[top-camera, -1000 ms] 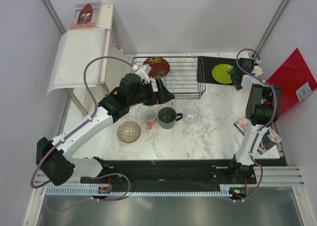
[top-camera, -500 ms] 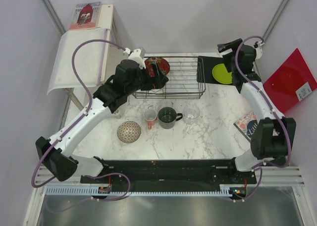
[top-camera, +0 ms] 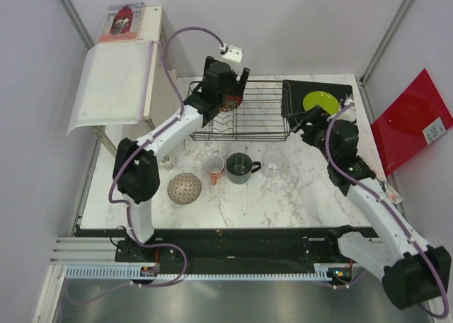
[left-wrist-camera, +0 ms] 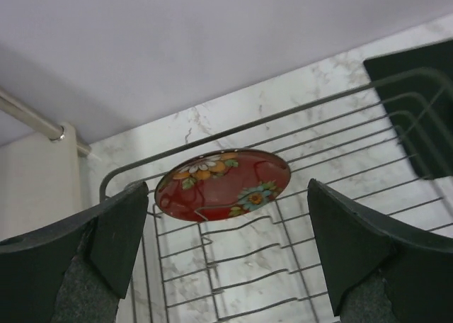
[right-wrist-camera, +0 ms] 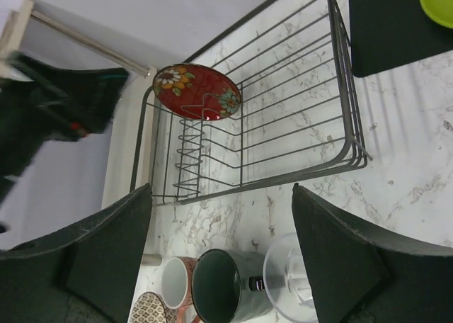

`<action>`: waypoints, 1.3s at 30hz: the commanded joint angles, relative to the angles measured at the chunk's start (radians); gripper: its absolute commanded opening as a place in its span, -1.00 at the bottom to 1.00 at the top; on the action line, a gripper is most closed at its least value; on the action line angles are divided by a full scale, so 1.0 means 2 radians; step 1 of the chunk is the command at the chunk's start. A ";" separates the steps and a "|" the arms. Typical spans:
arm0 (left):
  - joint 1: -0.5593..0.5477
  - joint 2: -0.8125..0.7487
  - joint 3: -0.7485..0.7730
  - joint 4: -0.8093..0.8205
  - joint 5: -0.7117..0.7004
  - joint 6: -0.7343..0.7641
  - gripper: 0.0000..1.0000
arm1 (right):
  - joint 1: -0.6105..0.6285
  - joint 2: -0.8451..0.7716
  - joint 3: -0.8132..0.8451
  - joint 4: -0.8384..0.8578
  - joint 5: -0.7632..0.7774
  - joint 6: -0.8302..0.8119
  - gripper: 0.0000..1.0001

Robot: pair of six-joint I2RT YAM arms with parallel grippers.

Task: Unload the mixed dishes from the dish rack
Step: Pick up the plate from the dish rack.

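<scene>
Marble table [top-camera: 283, 195]: L gripper [left-wrist-camera: 226, 231] has swung up over the rack [top-camera: 262, 128], jaws wide apart, lined up on the red bowl [left-wrist-camera: 223, 183] (last dish inside). R gripper [right-wrist-camera: 221, 217], jaws apart & empty, has backed off the green plate [top-camera: 320, 102], already unloaded.

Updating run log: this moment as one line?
left jaws: open, facing red patterned bowl | right jaws: open, empty | dish rack: only that bowl | out: lime-green plate, mug, cup, glass, small bowl
</scene>
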State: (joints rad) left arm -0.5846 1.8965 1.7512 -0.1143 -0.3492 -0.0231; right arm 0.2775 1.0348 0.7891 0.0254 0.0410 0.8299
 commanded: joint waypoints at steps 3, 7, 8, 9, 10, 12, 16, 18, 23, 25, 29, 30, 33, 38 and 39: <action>-0.008 0.056 -0.050 0.264 -0.043 0.303 0.99 | 0.005 -0.141 -0.057 -0.011 -0.004 -0.034 0.71; 0.009 0.065 -0.066 0.277 0.019 0.311 0.99 | 0.013 -0.171 -0.087 -0.039 -0.019 -0.026 0.70; 0.014 0.069 -0.065 0.270 0.033 0.307 0.99 | 0.014 -0.176 -0.091 -0.052 -0.019 -0.027 0.70; 0.021 0.073 -0.060 0.267 0.037 0.300 0.96 | 0.015 -0.179 -0.096 -0.056 -0.017 -0.028 0.70; 0.026 0.076 -0.056 0.263 0.043 0.296 0.95 | 0.015 -0.182 -0.108 -0.059 -0.010 -0.028 0.70; 0.038 0.088 -0.043 0.247 0.060 0.292 0.90 | 0.015 -0.190 -0.119 -0.059 -0.004 -0.028 0.70; 0.058 0.104 -0.029 0.231 0.085 0.278 0.80 | 0.015 -0.190 -0.122 -0.061 -0.003 -0.032 0.70; 0.067 0.112 -0.026 0.226 0.096 0.269 0.75 | 0.015 -0.188 -0.119 -0.064 0.002 -0.035 0.71; 0.074 0.122 -0.033 0.223 0.118 0.249 0.67 | 0.015 -0.182 -0.113 -0.068 0.003 -0.035 0.70; 0.075 0.126 -0.036 0.224 0.120 0.242 0.65 | 0.015 -0.181 -0.116 -0.068 0.003 -0.033 0.71; 0.079 0.135 -0.030 0.217 0.133 0.228 0.55 | 0.015 -0.176 -0.124 -0.067 0.002 -0.026 0.70; 0.081 0.139 -0.026 0.215 0.135 0.226 0.48 | 0.015 -0.175 -0.125 -0.068 0.002 -0.025 0.70; 0.084 0.149 -0.023 0.214 0.137 0.217 0.30 | 0.015 -0.174 -0.127 -0.069 0.002 -0.025 0.70; 0.091 0.159 -0.027 0.217 0.140 0.200 0.07 | 0.015 -0.170 -0.128 -0.070 0.005 -0.027 0.69; 0.091 0.159 -0.030 0.217 0.140 0.199 -0.03 | 0.015 -0.169 -0.130 -0.071 0.003 -0.026 0.69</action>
State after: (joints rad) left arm -0.4179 2.2009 1.6680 0.3069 -0.0959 0.4385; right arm 0.3038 0.6895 0.5373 -0.1291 0.0322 0.7799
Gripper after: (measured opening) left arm 0.551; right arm 0.850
